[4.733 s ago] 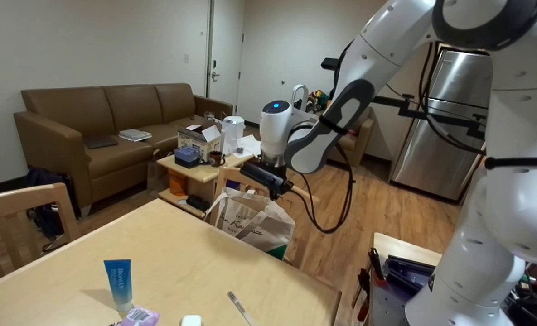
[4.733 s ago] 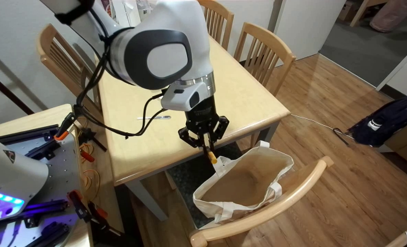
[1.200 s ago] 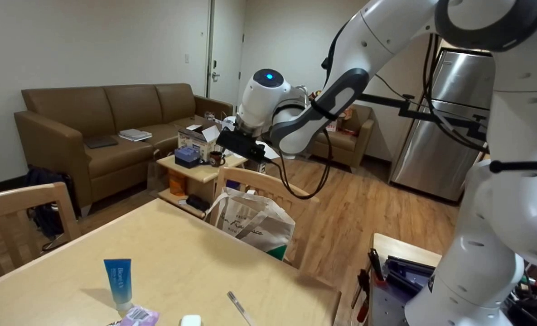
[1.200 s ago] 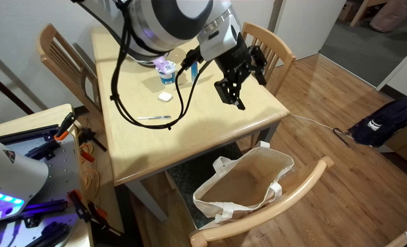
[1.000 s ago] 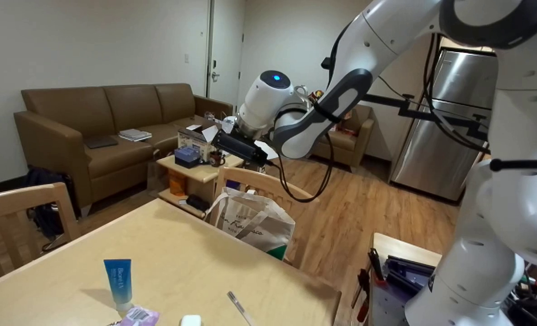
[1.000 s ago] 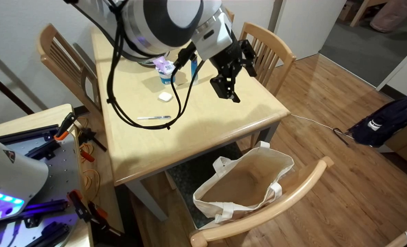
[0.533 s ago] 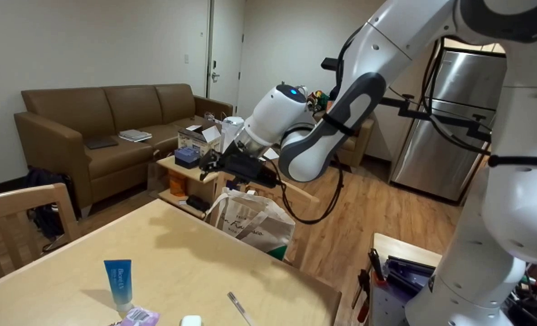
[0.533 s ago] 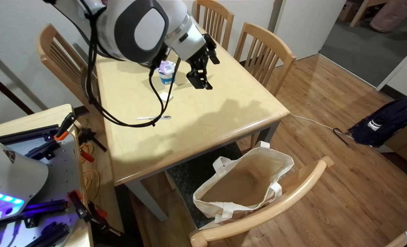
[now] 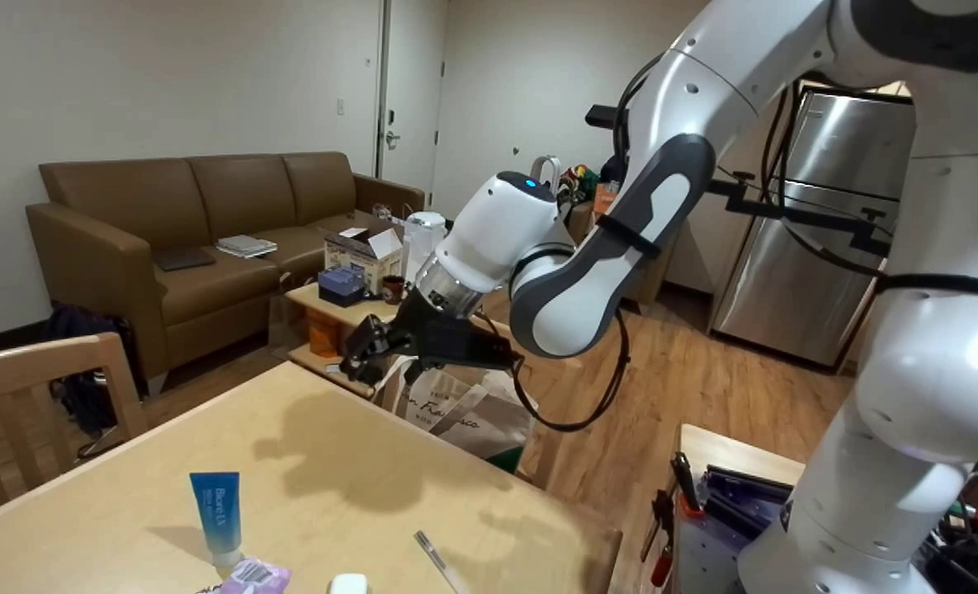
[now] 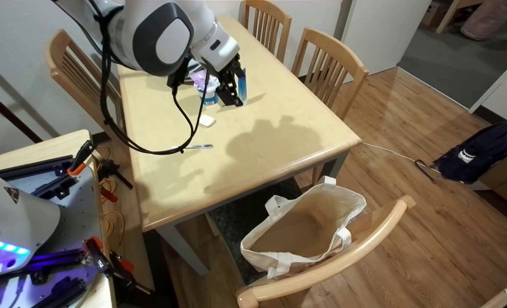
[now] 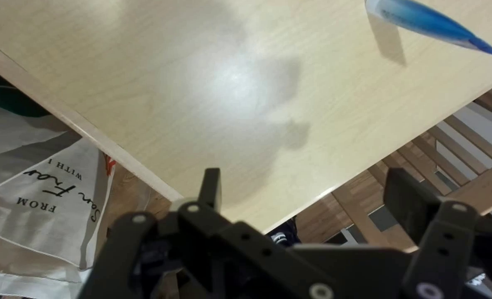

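Hovering over the table point(image 11: 146, 91) in the wrist view, the gripper point(image 11: 306, 193) had its jaws spread wide, released. Blue tube point(image 11: 428, 23) was at upper right, well clear of the jaws; printed bag point(image 11: 50, 199) showed at left past the table edge, slatted chair point(image 11: 490, 182) at right.

In an exterior view, tube stood upright, cap down, near a purple pack point(image 9: 255, 576); white block point(image 9: 348, 584) and pen point(image 9: 437, 561) lay on the table too. Gripper showed by the far corner, partly hiding the bag. Sofa point(image 9: 208, 214), box point(image 9: 377, 266) on a side table point(image 9: 365, 313) and fridge point(image 9: 835, 231) stood behind.

In an exterior view, blue-white cup point(image 10: 210, 99) showed right under the pack. Gripper overlapped the tube; couldn't read the gap from that angle. Bag gaped upright on a dark seat point(image 10: 244, 220), between table and back rail point(image 10: 343, 261). Backpack point(image 10: 471, 149) lay on the floor point(image 10: 398, 188); lights point(image 10: 7, 247) on the arm base point(image 10: 26, 218) glowed blue.
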